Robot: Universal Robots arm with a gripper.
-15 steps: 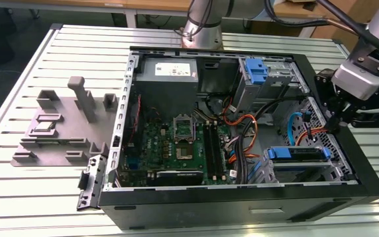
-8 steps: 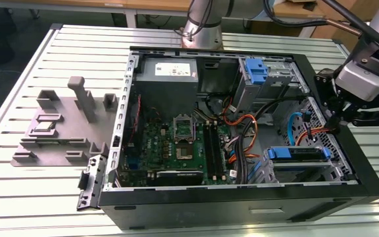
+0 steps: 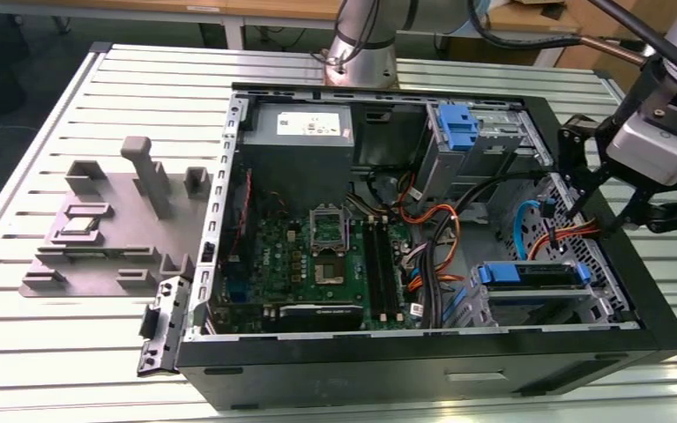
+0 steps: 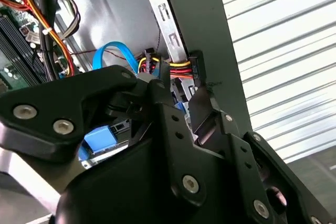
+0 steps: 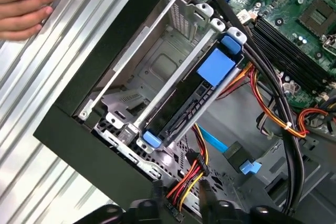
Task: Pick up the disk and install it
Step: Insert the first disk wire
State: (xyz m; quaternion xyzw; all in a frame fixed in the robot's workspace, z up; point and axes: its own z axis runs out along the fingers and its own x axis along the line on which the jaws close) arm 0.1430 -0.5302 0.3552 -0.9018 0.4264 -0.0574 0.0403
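The disk (image 3: 531,280), black in a blue plastic carrier, lies flat in the lower drive bay at the corner of the open computer case (image 3: 656,326) on the exterior view's right. In the first wrist view the disk (image 5: 189,109) sits between the bay's metal rails, with blue tabs at both ends. My gripper (image 3: 575,187) hangs over the case wall's top edge, apart from the disk and above the cables beside it. Its black fingers (image 4: 157,90) stand a little apart with nothing clamped. The gripper (image 5: 180,196) is over a bundle of yellow, red and black wires (image 5: 190,174).
A person's hand (image 5: 23,3) rests on the slatted table outside the case. In the case are a green motherboard (image 3: 321,264), a grey power supply (image 3: 303,128), a blue bracket (image 3: 457,128) on the upper bay, and loose orange and blue cables (image 3: 527,216). A grey fixture (image 3: 115,220) stands on the table.
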